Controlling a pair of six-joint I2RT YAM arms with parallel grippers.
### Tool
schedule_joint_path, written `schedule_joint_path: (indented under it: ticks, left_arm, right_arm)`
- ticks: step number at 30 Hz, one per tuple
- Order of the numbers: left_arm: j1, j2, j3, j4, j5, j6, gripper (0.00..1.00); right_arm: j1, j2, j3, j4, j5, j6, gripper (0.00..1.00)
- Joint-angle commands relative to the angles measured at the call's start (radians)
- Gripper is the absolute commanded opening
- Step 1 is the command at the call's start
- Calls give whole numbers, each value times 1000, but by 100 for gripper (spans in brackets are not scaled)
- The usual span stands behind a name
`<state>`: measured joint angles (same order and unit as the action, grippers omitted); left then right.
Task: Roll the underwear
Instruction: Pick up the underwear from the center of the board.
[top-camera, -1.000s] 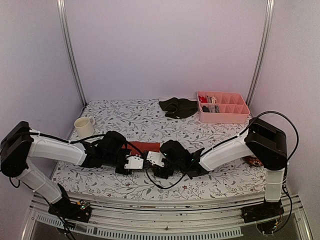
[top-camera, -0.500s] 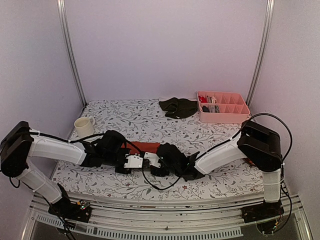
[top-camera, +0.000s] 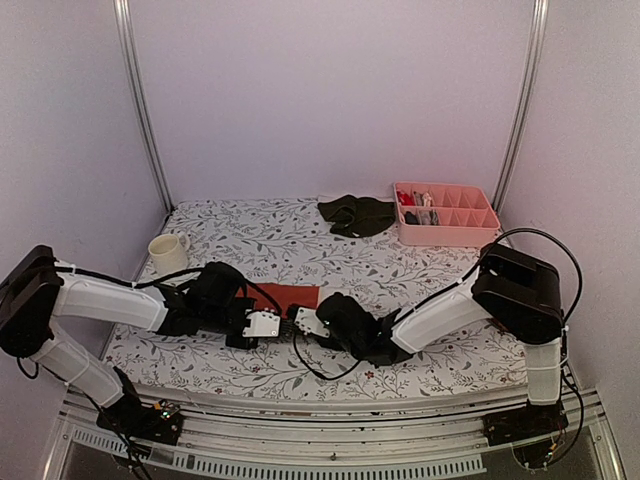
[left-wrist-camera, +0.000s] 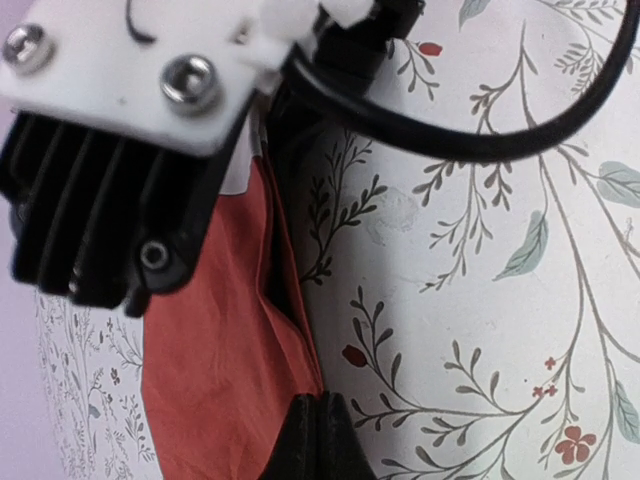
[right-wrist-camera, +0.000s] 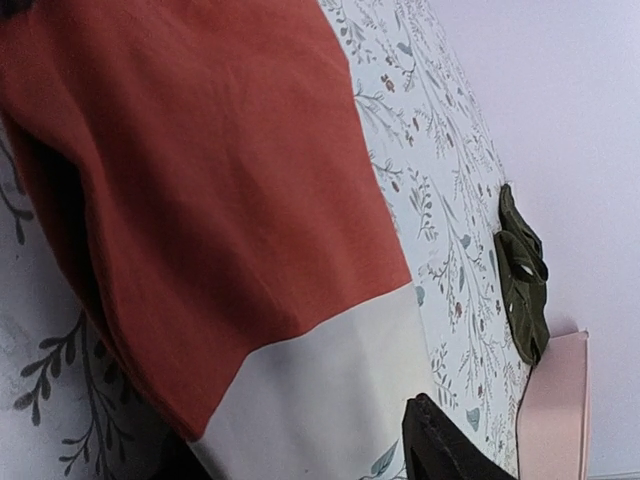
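Soft, light and limp, going by the rust-red underwear (top-camera: 290, 295) lying flat near the front of the worktop (top-camera: 420, 280). Best pinched along the near hem, as by the left claw (left-wrist-camera: 320, 435), clamped shut there. The right claw (top-camera: 298, 318) is still loose, closing but not gripping.

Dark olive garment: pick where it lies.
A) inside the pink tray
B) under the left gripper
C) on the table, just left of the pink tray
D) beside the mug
C: the top view shows the dark olive garment crumpled on the table at the far side, just left of the pink tray.

rust-red underwear (top-camera: 290, 295) flat, front centre | olive underwear (top-camera: 357, 215) crumpled, far edge
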<state>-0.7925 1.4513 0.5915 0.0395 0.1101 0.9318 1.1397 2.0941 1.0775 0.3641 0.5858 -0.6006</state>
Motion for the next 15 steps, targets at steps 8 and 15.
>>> schedule_joint_path:
  ticks: [8, 15]
  left_arm:
    - [31, -29, -30, 14, 23, 12, 0]
    - [38, -52, -39, 3, 26, 23, 0]
  right_arm:
    - [-3, -82, -64, -281, -189, 51, 8]
    - [-3, -117, -41, -369, -300, 73, 2]
